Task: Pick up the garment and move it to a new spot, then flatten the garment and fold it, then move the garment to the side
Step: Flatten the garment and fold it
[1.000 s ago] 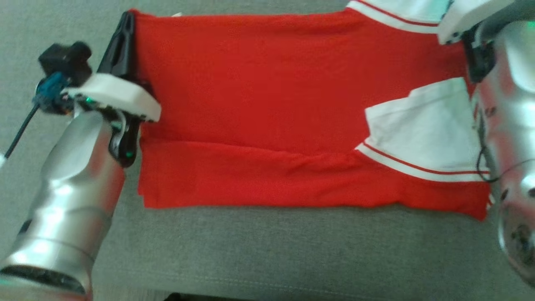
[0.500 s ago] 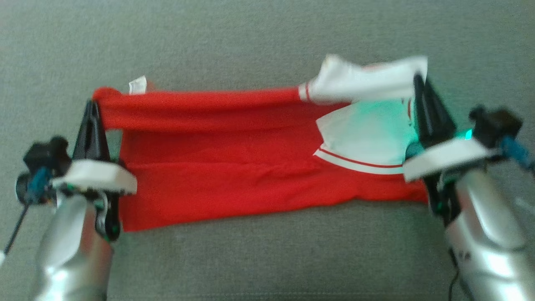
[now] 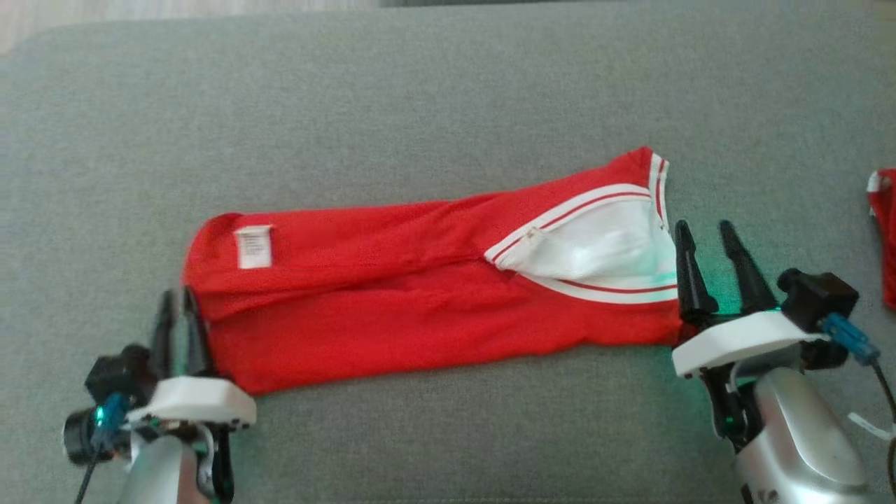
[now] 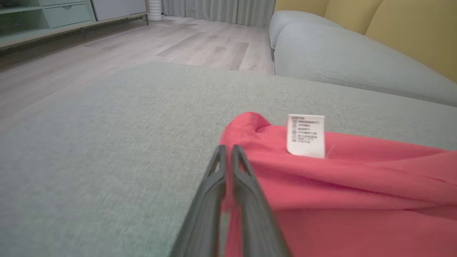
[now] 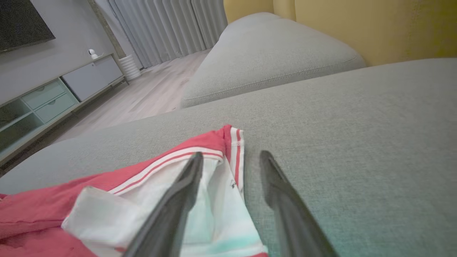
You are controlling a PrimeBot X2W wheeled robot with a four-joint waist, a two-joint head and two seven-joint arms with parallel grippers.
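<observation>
Head view is showing the red shirt (image 3: 392,308) now lying folded on the grey couch (image 3: 420,105), no longer stretched up, the right gripper (image 3: 702,229) opening wide beside it, the left gripper (image 3: 177,295) starting to open at its edge, so this fold is looking done.

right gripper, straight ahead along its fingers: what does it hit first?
Probably the striped hem of the garment: the right gripper, jaws open, straddles its edge, one finger over the white sleeve. Beyond that, bare cushion. Height above the fabric is unclear.
</observation>
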